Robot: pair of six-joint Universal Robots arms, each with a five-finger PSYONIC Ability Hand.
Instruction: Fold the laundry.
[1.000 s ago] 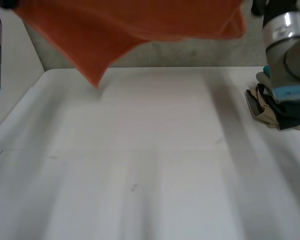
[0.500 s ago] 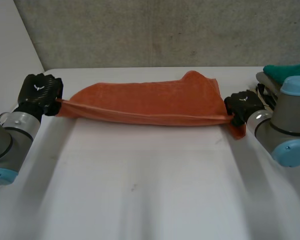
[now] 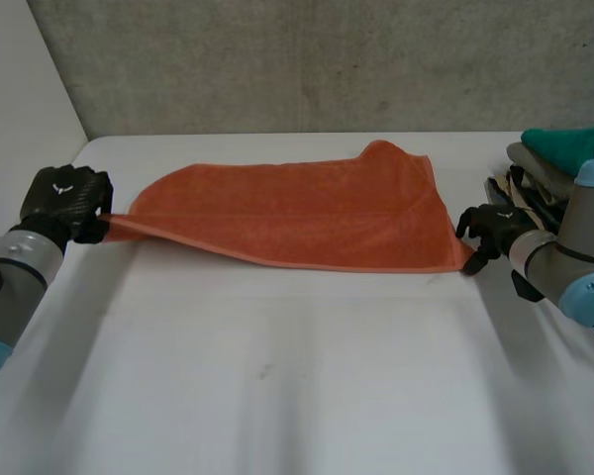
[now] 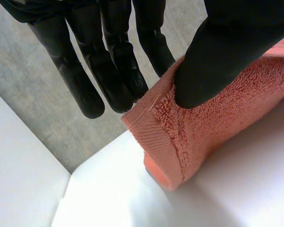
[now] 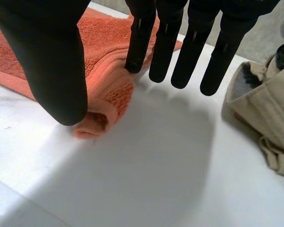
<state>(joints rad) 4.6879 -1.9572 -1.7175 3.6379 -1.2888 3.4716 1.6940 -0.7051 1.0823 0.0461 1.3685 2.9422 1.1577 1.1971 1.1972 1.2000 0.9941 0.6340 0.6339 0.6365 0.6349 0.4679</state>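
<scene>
Head view, towel: The orange towel (image 3: pixel 297 213) lies spread on the far half of the white table (image 3: pixel 277 386). Its near edge slopes down from my left hand, then runs level to my right hand.
Head view, hands: My left hand (image 3: pixel 67 198) is at the left near corner. My right hand (image 3: pixel 487 230) is at the right near corner.
Head view, rest: A pile of clothes (image 3: pixel 554 158) waits at the far right, with a teal piece on top.
Left wrist view, grip: My left hand (image 4: pixel 227 52) pinches the corner of the orange towel (image 4: pixel 199 127) between thumb and straight fingers. The corner hangs just over the table.
Right wrist view, grip: My right hand (image 5: pixel 47 56) only presses its thumb on the rolled corner of the orange towel (image 5: pixel 104 47), as I judge it. The rolled tip of the corner touches the table. A beige garment (image 5: pixel 270 113) lies near on the right.
Progress: I judge that the towel is only laid out and no fold is made yet. All folds and the whole pile are left to do.
Hard to see: My right arm hides part of the pile. The far right corner of the towel looks wrinkled. I cannot tell if the towel is one layer.
</scene>
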